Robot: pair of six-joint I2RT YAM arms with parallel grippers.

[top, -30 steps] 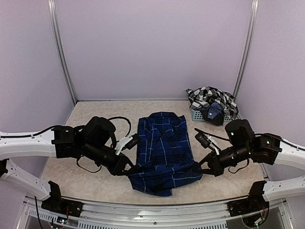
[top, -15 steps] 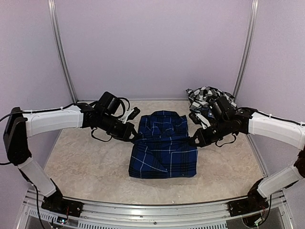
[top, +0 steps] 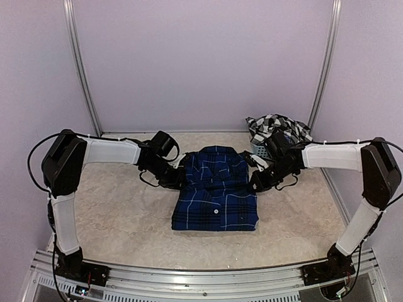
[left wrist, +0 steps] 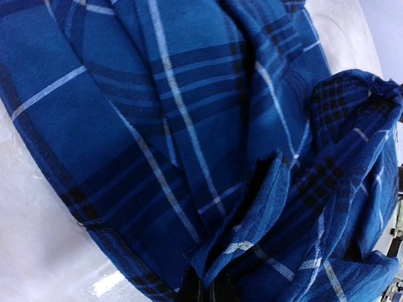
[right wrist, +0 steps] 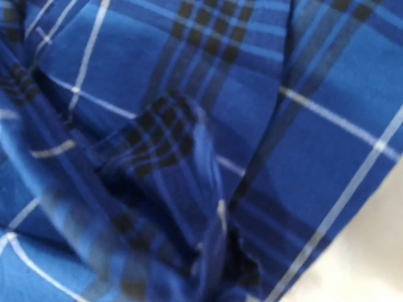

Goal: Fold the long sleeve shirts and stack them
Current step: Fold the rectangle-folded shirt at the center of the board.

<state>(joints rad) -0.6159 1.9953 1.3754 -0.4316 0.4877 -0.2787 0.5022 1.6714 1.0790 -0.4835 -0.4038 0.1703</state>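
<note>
The navy blue plaid long sleeve shirt [top: 215,192] lies folded in half at the table's middle, collar at the far end. My left gripper [top: 178,178] is at its far left edge, shut on a bunched fold of the blue cloth [left wrist: 252,207]; the dark fingertips [left wrist: 196,290] barely show at the bottom of the left wrist view. My right gripper [top: 255,184] is at the far right edge, starting to open on a ridge of the same cloth [right wrist: 208,207], blurred in the right wrist view. A black-and-white checked shirt [top: 277,128] is heaped on the basket at the back right.
A small grey-blue mesh basket [top: 260,152] stands at the back right under the checked shirt, close behind my right arm. The beige table [top: 113,214] is walled by lilac panels, with a metal rail along the near edge.
Both grippers carried the shirt's near hem away from the bases toward the collar, folding the shirt in half. Both arms now reach out to the far half of the table.
</note>
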